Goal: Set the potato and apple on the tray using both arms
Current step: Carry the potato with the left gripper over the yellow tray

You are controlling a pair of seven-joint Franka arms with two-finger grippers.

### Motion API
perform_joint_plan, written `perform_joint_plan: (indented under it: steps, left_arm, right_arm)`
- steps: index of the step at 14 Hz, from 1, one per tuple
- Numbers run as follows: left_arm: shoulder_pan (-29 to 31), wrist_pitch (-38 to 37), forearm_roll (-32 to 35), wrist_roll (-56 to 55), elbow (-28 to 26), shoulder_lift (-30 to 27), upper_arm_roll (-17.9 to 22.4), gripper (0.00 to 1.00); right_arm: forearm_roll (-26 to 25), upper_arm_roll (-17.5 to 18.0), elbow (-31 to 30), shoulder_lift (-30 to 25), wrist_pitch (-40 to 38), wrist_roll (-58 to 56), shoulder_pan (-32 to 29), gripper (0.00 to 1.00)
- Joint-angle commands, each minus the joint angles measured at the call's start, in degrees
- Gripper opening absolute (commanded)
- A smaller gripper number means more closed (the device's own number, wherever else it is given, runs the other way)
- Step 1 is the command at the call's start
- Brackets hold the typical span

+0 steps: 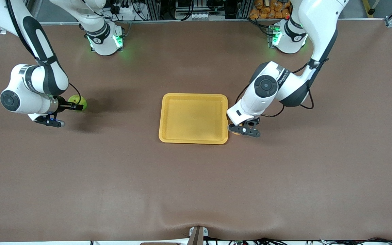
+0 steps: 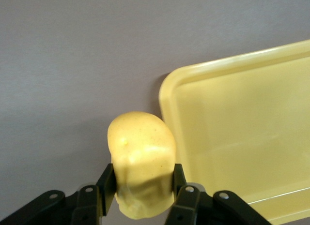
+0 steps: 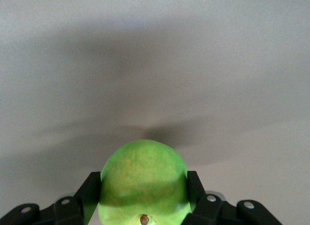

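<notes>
A brown worktop carried an empty yellow-orange tray at its middle. The left gripper clamped the potato just beside the tray's rim, while the right gripper clasped the apple over the right arm's end.

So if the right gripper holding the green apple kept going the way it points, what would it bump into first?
Probably nothing but bare table. The right gripper, shut on the apple, shows only brown tabletop ahead in its wrist view. It points toward the tray in the front view, but that sits well off, so depth is uncertain.
</notes>
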Motion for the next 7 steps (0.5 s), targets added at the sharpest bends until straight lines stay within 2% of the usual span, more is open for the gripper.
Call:
perform_joint_plan:
  steps: [1, 7]
  left_arm:
    - [-2.6, -1.7, 1.2, -4.5, 4.5, 2.9, 0.1, 0.12]
    - [-6.9, -4.6, 1.4, -11.3, 9.1, 7.0, 0.5, 0.12]
  right_arm:
    - [-0.2, 0.5, 2.1, -0.5, -1.2, 0.8, 0.3, 0.00]
    - [0.1, 0.5, 7.4, 0.3, -4.9, 0.8, 1.7, 0.00]
